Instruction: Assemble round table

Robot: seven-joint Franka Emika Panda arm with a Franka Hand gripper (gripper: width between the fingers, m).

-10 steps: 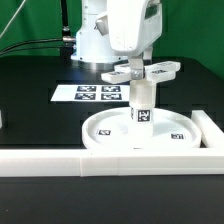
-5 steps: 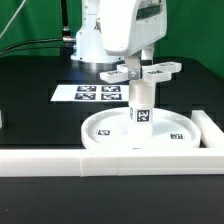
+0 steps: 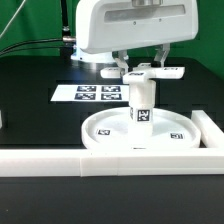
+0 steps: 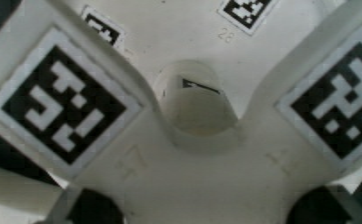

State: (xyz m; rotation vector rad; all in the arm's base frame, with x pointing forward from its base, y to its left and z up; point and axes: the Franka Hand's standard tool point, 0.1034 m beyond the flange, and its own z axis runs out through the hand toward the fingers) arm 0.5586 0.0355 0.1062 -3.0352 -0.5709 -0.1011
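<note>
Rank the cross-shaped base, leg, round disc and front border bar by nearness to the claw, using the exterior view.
1. Cross-shaped base, at the claw.
2. Leg, directly beneath.
3. Round disc, under the leg.
4. Front border bar, in front of the disc.

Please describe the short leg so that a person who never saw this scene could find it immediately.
Find the large round disc lying beside the white border bars. From its middle the short cylinder leg stands upright, carrying the cross-shaped base on top. It is the only upright white post among flat parts.
</note>
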